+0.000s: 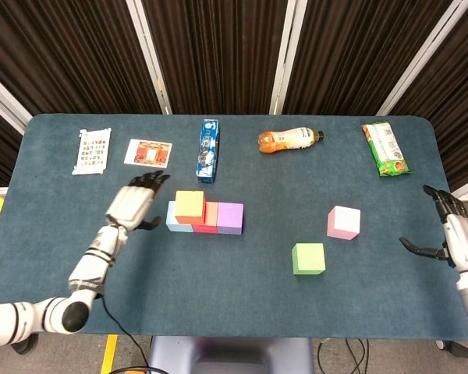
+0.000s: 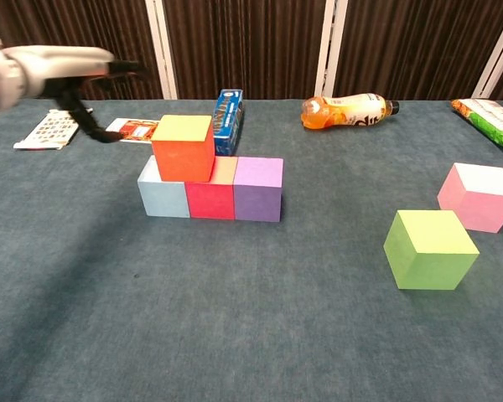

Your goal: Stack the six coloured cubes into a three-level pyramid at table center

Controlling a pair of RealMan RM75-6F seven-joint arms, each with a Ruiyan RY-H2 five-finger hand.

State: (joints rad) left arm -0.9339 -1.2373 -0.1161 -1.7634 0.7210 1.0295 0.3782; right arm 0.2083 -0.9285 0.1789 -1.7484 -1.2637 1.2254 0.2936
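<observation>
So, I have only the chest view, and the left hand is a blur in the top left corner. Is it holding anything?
Observer: No. In the head view the left hand is empty, with its fingers apart. It is to the left of the light blue cube and does not touch it.
Operator: And the right hand? I do not see it at all.
Observer: The right hand is at the right edge of the table, fingers apart, holding nothing.
Operator: Which loose cube is nearer to it?
Observer: The pink cube. The green cube lies further from that hand.
</observation>
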